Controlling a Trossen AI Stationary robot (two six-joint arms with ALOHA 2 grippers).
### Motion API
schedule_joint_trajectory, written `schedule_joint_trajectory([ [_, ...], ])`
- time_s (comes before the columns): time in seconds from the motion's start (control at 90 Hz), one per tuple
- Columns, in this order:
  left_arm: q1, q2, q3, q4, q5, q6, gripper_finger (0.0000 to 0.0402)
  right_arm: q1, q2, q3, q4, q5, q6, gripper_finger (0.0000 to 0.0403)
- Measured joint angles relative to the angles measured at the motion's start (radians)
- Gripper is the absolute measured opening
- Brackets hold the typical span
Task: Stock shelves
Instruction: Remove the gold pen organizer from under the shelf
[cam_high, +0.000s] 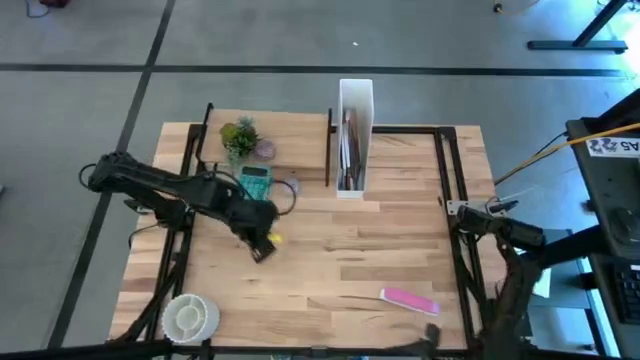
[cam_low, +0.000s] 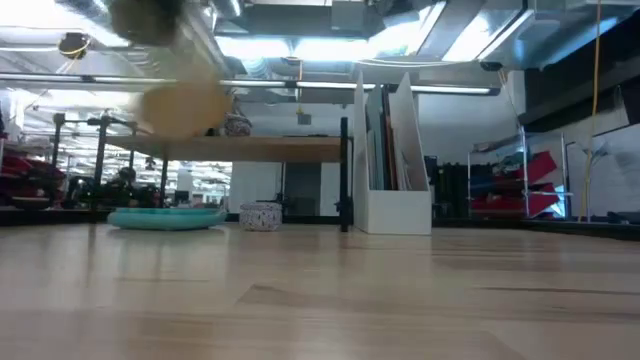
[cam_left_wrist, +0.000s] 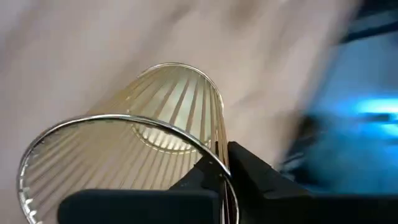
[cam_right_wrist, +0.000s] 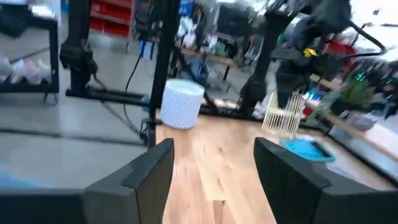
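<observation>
No words or labels can be read on the things on the bench (cam_high: 330, 250); a white tag at the right edge of the high view has marks that can be made out only in part.

The left pincer (cam_left_wrist: 221, 171) is closed tight on the rim of a see-through cup (cam_left_wrist: 143, 137) with ribbed sides and a gold tint. One finger is inside the rim and one is outside. In the high view the left pincer (cam_high: 262, 243) sits left of the middle of the picture, over the bare wood. The cup looks to be up off the bench, but the low view is blurry there.

The right pincer (cam_right_wrist: 214, 165) is wide open and holds nothing. It waits at the right edge of the bench.

The shelves (cam_high: 290, 125) stand at the upper middle of the high view, next to a tall white file box (cam_high: 355, 140). A small green plant (cam_high: 240, 135) sits on the shelf board. A teal calculator (cam_high: 256, 183) lies just in front of the shelves.
</observation>
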Motion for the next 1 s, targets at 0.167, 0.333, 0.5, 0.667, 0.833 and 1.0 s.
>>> schedule_joint_trajectory([
  [0.167,-0.027,0.221,0.069,0.329,0.058,0.136,0.0,0.048,-0.001,0.001,0.013,0.037,0.009,0.0207],
  [0.333,-0.014,0.507,0.341,0.326,0.035,0.37,0.0,0.027,-0.004,0.026,0.016,0.036,0.008,0.0207],
  [0.5,0.032,0.717,0.632,0.294,-0.027,0.556,0.0,-0.002,-0.005,0.036,0.016,0.031,-0.016,0.0207],
  [0.667,0.083,0.853,0.799,0.304,-0.078,0.643,0.0,0.004,-0.005,0.036,0.016,0.032,-0.017,0.0207],
  [0.833,0.098,0.944,0.825,0.405,-0.079,0.653,0.0,0.003,-0.005,0.036,0.016,0.031,-0.016,0.0207],
  [1.0,0.079,1.012,0.825,0.471,-0.075,0.648,0.0,0.002,-0.005,0.036,0.018,0.031,-0.017,0.0207],
])
